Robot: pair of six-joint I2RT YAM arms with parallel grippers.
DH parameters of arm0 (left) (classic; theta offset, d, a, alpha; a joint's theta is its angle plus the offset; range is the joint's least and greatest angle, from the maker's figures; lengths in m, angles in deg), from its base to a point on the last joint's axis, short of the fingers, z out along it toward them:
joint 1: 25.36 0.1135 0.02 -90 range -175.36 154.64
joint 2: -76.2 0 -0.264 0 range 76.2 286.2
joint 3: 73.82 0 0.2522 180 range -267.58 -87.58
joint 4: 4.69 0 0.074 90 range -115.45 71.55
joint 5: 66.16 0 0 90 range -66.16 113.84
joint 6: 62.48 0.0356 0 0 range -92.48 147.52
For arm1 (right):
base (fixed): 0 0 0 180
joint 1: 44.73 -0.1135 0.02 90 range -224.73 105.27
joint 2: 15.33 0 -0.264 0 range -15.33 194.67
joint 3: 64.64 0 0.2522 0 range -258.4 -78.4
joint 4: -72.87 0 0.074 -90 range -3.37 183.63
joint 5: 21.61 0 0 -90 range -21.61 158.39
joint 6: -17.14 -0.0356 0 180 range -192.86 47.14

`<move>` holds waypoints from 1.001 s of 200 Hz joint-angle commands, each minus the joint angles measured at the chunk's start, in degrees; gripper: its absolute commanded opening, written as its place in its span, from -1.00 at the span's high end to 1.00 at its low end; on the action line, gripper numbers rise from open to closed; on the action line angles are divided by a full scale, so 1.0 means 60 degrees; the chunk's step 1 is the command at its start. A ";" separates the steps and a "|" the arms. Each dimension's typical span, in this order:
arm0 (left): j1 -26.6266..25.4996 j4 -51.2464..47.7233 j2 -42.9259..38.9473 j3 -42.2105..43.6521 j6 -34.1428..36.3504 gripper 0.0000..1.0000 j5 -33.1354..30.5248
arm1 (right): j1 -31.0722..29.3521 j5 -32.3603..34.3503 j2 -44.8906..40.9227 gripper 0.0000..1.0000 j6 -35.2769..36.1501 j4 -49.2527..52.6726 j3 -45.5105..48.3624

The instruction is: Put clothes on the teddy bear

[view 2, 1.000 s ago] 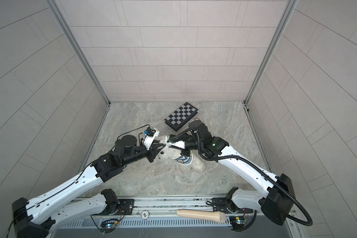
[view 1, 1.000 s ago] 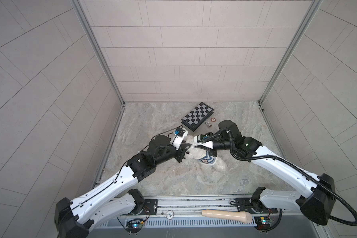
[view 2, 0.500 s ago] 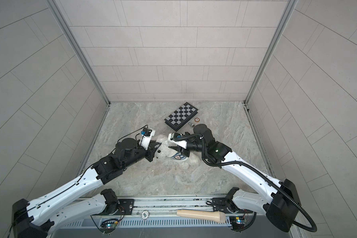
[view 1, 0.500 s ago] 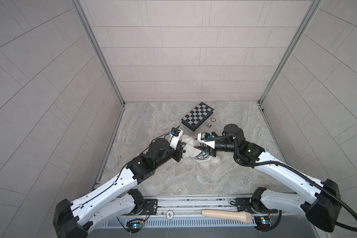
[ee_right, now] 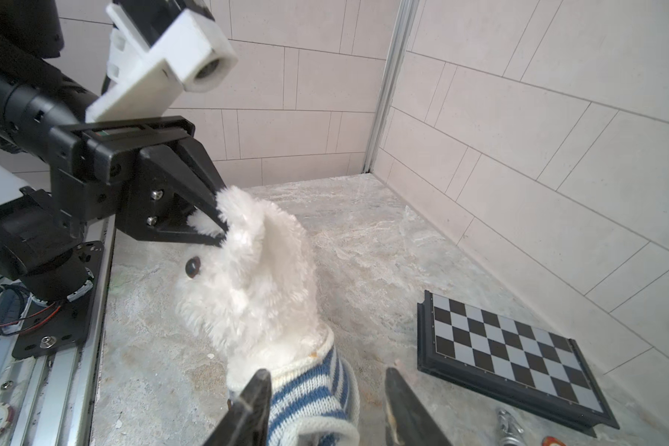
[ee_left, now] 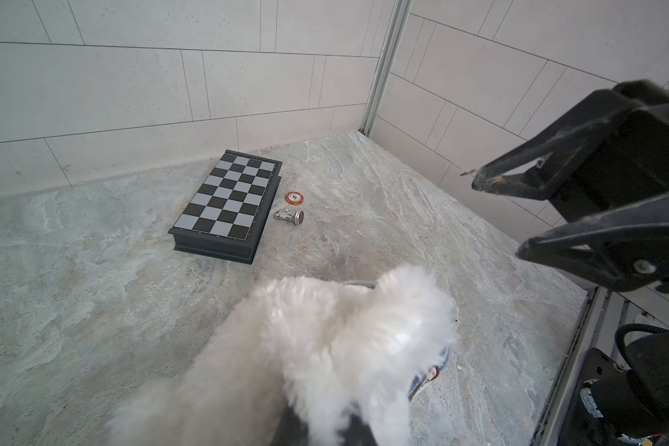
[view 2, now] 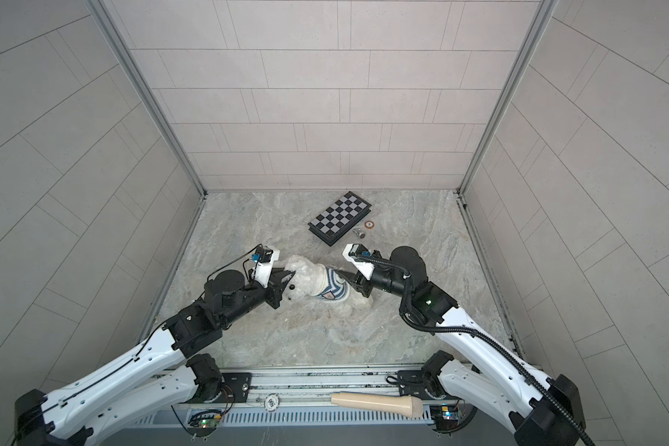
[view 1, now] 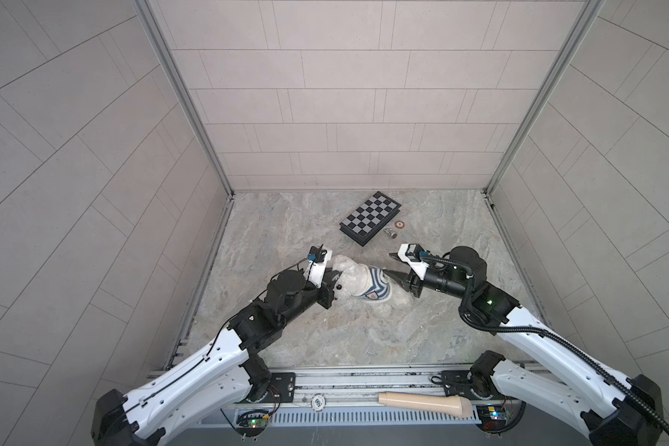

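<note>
A grey marbled bench (view 1: 325, 328) boxed in by pale tiled walls (view 1: 364, 116). A closed chessboard (view 1: 369, 217) lies near the back wall. The teddy bear (view 1: 348, 274), in a striped shirt (view 1: 375, 284), is mid-bench; left jaws pinch its ear, right jaws stand spread at the shirt's hem

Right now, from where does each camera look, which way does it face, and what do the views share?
Top views: high above the front rail, looking down; both arms, left gripper shut on the fluffy white teddy bear, right gripper open.
Left wrist: behind the bear's fur, facing the black-and-grey chessboard; its own fingers mostly hidden.
Right wrist: beside the blue-and-white striped knitted shirt, facing the bear's head; own fingertips show.
Shared: every view shows bear and chessboard.
</note>
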 commanded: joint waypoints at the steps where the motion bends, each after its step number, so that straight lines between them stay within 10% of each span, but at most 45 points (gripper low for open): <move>1: 0.0058 0.0752 -0.0201 0.0113 -0.0017 1.00 0.0093 | 0.0022 -0.0390 -0.0097 0.04 -0.0481 -0.0360 0.0370; 107: 0.0098 0.0799 -0.0483 0.0288 -0.0236 1.00 0.0120 | 0.0052 -0.0989 0.0709 0.10 -0.0455 -0.0983 0.1289; 200: 0.0245 0.0362 -0.0245 -0.0015 -0.0575 1.00 -0.0087 | -0.0433 -0.0674 0.0641 1.00 0.0400 -0.0287 0.1092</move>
